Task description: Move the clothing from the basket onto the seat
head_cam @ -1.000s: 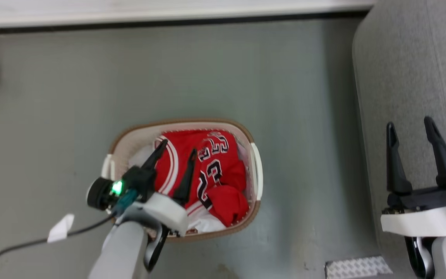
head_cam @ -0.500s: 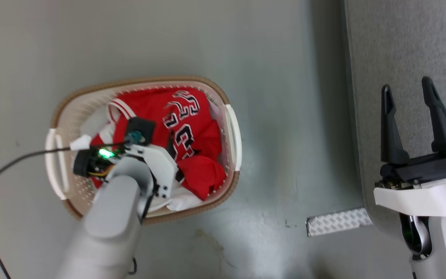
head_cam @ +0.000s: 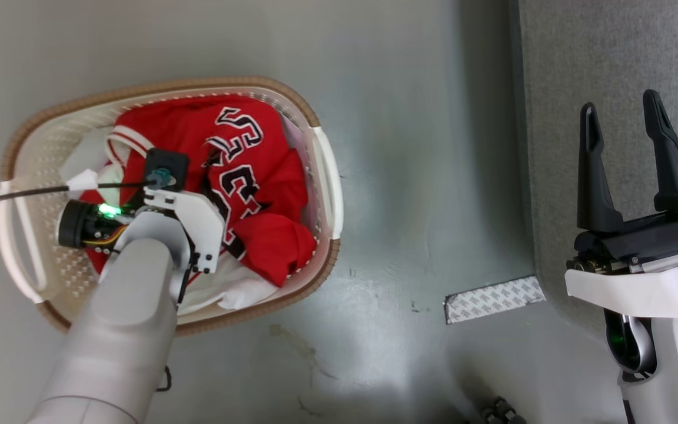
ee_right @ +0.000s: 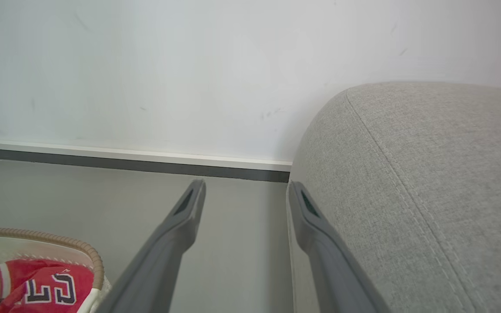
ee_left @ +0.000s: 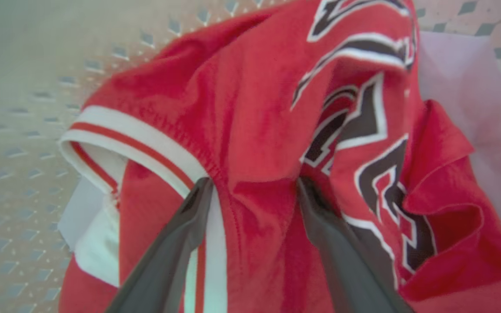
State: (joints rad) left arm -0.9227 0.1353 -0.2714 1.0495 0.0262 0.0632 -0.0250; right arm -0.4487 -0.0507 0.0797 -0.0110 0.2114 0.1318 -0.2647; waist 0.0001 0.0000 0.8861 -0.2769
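Grasping is in hand: the left jaws are spread astride a jersey [ee_left: 255, 143] fold, and the right jaws are spread, idle. Closing on the fold is called for next.

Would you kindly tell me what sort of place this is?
Probably a home-style living room, perhaps staged: a light grey fabric seat, a cream perforated plastic laundry basket holding red clothing, and a plain white wall.

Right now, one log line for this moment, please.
phase: reach into basket | left gripper: open, tips against jersey | right gripper: open, empty, at seat edge | clothing: all in basket
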